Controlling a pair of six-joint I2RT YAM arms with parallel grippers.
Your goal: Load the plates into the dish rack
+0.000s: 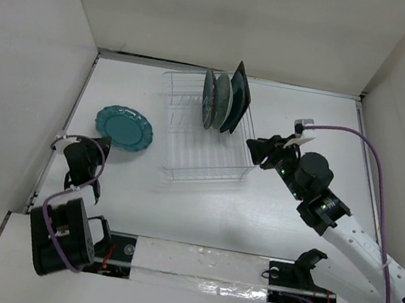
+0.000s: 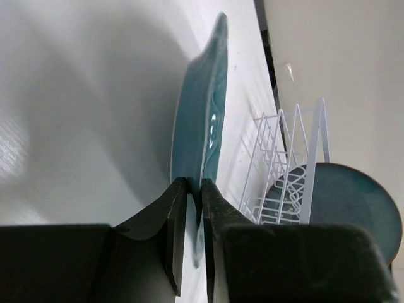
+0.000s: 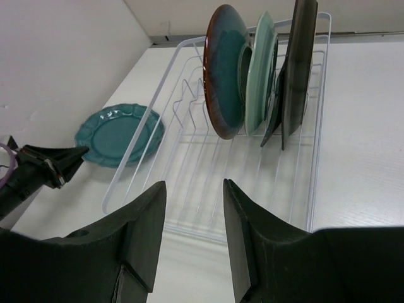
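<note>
The small scalloped teal plate [image 1: 124,127] is held above the table left of the clear dish rack [image 1: 205,133]. My left gripper [image 1: 93,153] is at the plate's near-left rim; in the left wrist view [image 2: 194,183] its jaws are shut on that rim [image 2: 202,113]. My right gripper [image 1: 261,150] is open and empty beside the rack's right side, and in its own view [image 3: 194,184] it faces the rack's near end [image 3: 136,154]. The round grey-teal plate [image 3: 226,69], the pale green plate [image 3: 260,72], the square dark teal plate [image 3: 273,120] and the square black plate [image 3: 297,63] stand upright in the rack's far slots.
White walls enclose the table on the left, back and right. A taped strip [image 1: 199,264] runs along the near edge between the arm bases. A purple cable [image 1: 376,161] loops from the right arm. The rack's near slots hold nothing.
</note>
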